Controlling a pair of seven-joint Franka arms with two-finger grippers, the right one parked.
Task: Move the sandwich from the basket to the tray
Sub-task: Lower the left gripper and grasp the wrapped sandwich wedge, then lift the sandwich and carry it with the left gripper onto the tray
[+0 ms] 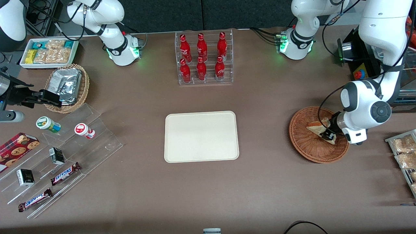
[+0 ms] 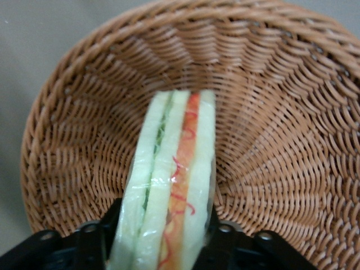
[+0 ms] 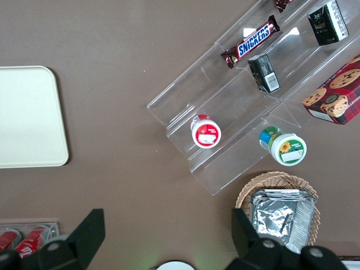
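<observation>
The sandwich [image 1: 317, 126] is a pale bread wedge with orange and green filling, inside the reddish-brown wicker basket [image 1: 312, 155] toward the working arm's end of the table. My left gripper [image 1: 328, 134] is down in the basket, its two black fingers pressed against the sandwich's two bread faces. In the left wrist view the sandwich [image 2: 174, 169] stands edge-up between the fingers [image 2: 104, 230], with the gripper [image 2: 160, 239] shut on it and the basket's weave [image 2: 281, 140] all around. The cream-white tray [image 1: 201, 114] lies at the table's middle and also shows in the right wrist view [image 3: 28, 112].
A clear rack of red cola bottles [image 1: 204, 58] stands farther from the camera than the tray. Toward the parked arm's end are a tan basket of foil packets [image 1: 66, 86], a white snack bin [image 1: 48, 52] and an acrylic stand [image 1: 81, 146] with snacks. Snack packets [image 1: 404, 152] lie beside the basket.
</observation>
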